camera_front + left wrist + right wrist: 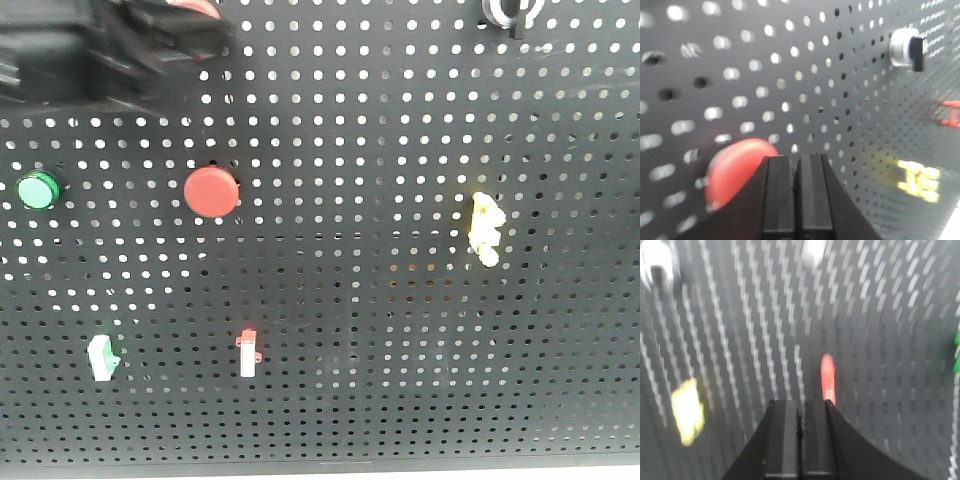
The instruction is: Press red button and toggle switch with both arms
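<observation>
We face a black pegboard (400,380) hung with controls. In the front view the dark, blurred left arm (90,55) fills the 10 to 11 o'clock corner, and its tip covers most of the upper red button (197,6), of which only a sliver shows at the top edge. From the left wrist, the left gripper (795,162) has its fingers pressed flat together and nothing between them. That button's red dome sits just at 9 o'clock of the fingertips, but we cannot tell whether they touch it. A second, lower red button (212,192) sits uncovered toward 10 o'clock of centre, with a green button (38,190) at 9 o'clock by the board's edge. Low on the board, a red-and-white toggle switch (248,352) stands at 7 o'clock and a green-and-white toggle switch (103,358) at 8 o'clock, both well apart from the arm. A yellow part (486,228) is at 3 o'clock and a rotary knob (508,10) at 1 o'clock. The right wrist view is heavily smeared. In it the right gripper (801,405) is also closed to a thin seam and carries nothing, and a red streak (828,382), too blurred to identify, lies just at 1 o'clock of its fingertips.
</observation>
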Controlling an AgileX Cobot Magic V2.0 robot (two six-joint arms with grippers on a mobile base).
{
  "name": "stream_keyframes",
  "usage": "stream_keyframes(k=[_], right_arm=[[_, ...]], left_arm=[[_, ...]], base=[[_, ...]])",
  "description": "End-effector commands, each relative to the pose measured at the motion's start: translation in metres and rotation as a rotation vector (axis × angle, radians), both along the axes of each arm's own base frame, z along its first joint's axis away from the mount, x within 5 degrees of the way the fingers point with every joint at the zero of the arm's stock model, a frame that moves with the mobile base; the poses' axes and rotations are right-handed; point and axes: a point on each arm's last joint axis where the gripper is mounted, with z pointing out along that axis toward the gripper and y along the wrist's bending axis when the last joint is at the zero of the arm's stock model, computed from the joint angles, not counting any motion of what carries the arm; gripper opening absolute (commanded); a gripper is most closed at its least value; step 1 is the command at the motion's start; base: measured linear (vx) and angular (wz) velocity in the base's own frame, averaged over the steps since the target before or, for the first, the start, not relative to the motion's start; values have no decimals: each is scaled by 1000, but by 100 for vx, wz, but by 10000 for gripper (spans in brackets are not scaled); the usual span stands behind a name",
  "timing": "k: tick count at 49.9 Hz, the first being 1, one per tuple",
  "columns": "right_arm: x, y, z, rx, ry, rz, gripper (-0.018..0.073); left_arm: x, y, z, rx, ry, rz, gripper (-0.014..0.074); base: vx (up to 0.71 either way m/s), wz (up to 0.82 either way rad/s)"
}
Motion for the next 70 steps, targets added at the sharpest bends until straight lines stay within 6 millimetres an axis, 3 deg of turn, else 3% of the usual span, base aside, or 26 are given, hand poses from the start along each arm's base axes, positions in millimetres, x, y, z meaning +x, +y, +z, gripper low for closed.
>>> stream_keyframes(k=[1, 13, 30, 39, 52, 70], right_arm=[[0, 2, 18, -57, -67, 14, -3], [38, 22, 37, -77, -5, 231, -3], [100, 53, 93, 26, -118, 602, -3], [127, 73, 105, 47, -110, 720, -3], [155, 87, 103, 84, -120, 647, -3], [161, 78, 105, 61, -151, 516, -3]], left_arm=[[-32, 18, 28, -94, -93, 12, 1], [-42, 21, 29, -91, -64, -10, 1], [-41, 21, 28, -86, -59, -12, 1], [-41, 21, 28, -86, -59, -12, 1], [-41, 21, 28, -67, -67, -2, 1], [-41, 21, 26, -51, -56, -8, 1]], base=[[0, 0], [0, 0], [0, 0], [0, 0], [0, 0], [0, 0]])
